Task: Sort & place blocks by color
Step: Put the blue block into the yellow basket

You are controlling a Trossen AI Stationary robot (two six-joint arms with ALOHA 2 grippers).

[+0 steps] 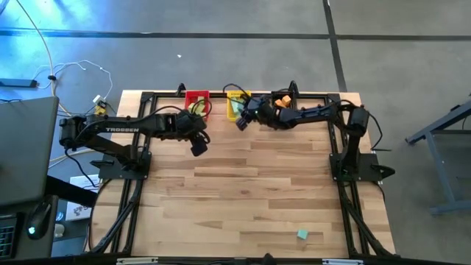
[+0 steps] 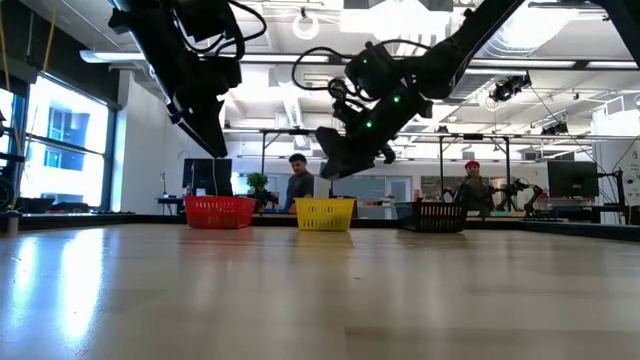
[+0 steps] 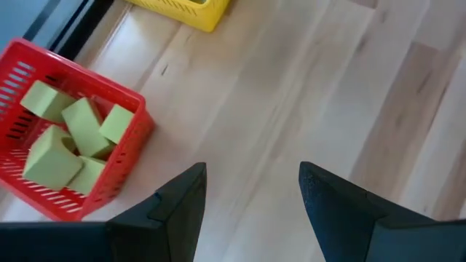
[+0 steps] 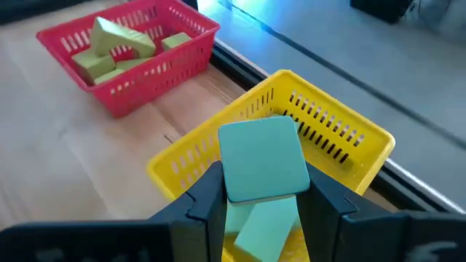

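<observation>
The right gripper [image 4: 263, 200] is clamped on a teal block [image 4: 263, 159], one finger pressed to each side of it, and hangs just above the yellow bin [image 4: 348, 135]. Another teal block [image 4: 263, 222] lies inside that bin, right under the held one. In the high view the right gripper [image 1: 243, 118] sits at the far edge of the table [image 1: 250, 184], over the yellow bin [image 1: 235, 103], with its arm reaching in from the right side.

The left gripper [image 3: 251, 196] has its fingers spread apart with nothing between them, only bare wood showing in the gap. It hovers over the table near the red bin [image 3: 120, 149], which holds several light yellow-green blocks [image 3: 73, 135]. From above, the left gripper [image 1: 199, 143] is just in front of the red bin [image 1: 196, 99].

Orange blocks [image 1: 281, 101] show beside the right arm, at the far edge. One lone teal block [image 1: 302, 234] lies on the near side of the table, well apart from both arms.

In the low view the red, yellow and black bins [image 2: 440, 215] stand in a row along the far edge.
</observation>
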